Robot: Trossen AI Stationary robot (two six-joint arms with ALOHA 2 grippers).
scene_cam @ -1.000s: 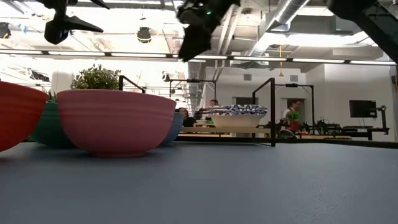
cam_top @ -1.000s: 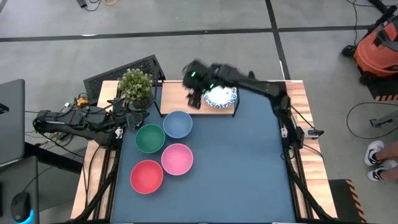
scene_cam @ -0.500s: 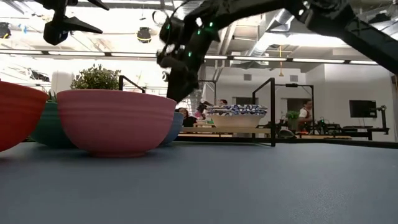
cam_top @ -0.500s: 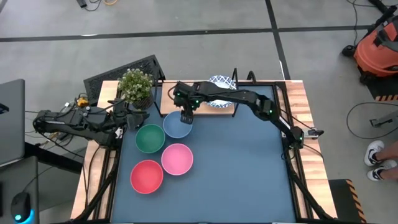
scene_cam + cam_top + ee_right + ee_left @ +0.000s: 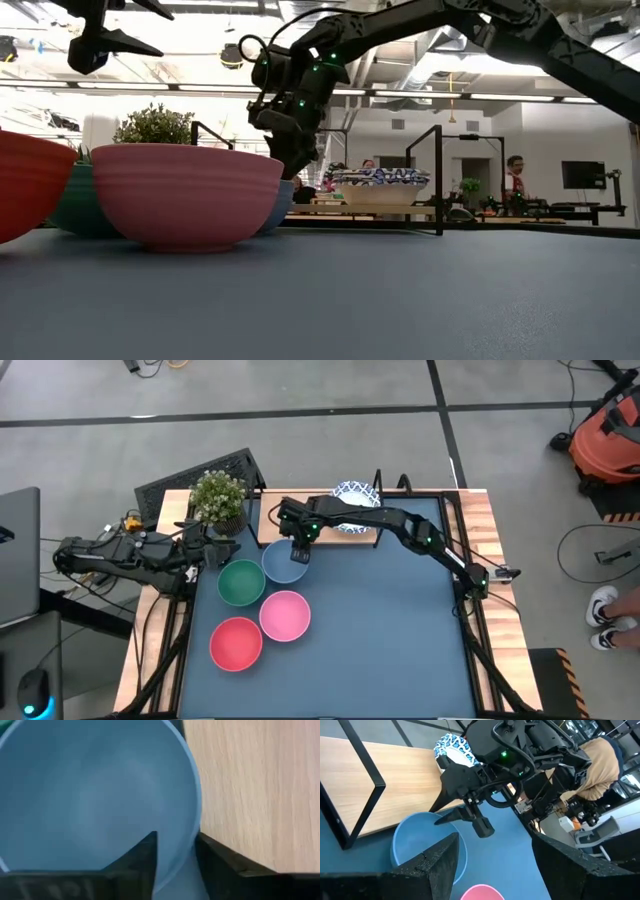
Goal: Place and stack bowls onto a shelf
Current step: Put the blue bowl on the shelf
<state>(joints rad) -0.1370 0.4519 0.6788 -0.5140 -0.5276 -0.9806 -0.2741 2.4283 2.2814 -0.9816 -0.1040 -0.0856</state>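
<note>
The blue bowl (image 5: pixel 285 560) sits on the blue mat beside the green (image 5: pixel 241 582), pink (image 5: pixel 285 614) and red (image 5: pixel 236 643) bowls. A stack of white bowls with blue pattern (image 5: pixel 380 185) stands on the right part of the light-wood shelf (image 5: pixel 270 520). My right gripper (image 5: pixel 298 550) is open and low over the blue bowl's rim (image 5: pixel 192 815) on the side facing the shelf, one finger (image 5: pixel 145 857) inside the bowl and the other (image 5: pixel 220 862) outside. My left gripper (image 5: pixel 215 550) waits open near the plant, above the mat's left edge. My right gripper comes at the blue bowl from above, pointing down, with one finger inside and one outside the rim (image 5: pixel 462 827) on its shelf side. Whether either finger touches the wall I cannot tell. The bowl stands upright on the mat.
A potted green plant (image 5: pixel 218 498) stands at the shelf's left end. The shelf's black wire frame (image 5: pixel 367 767) rises right behind the blue bowl. The mat's right half (image 5: pixel 400 630) holds nothing. People move in the room beyond the table (image 5: pixel 515 175).
My right gripper has left the patterned bowls on the shelf, swung toward the table's left and near side, and come down over the blue bowl's rim. The bowls have stayed where they were.
</note>
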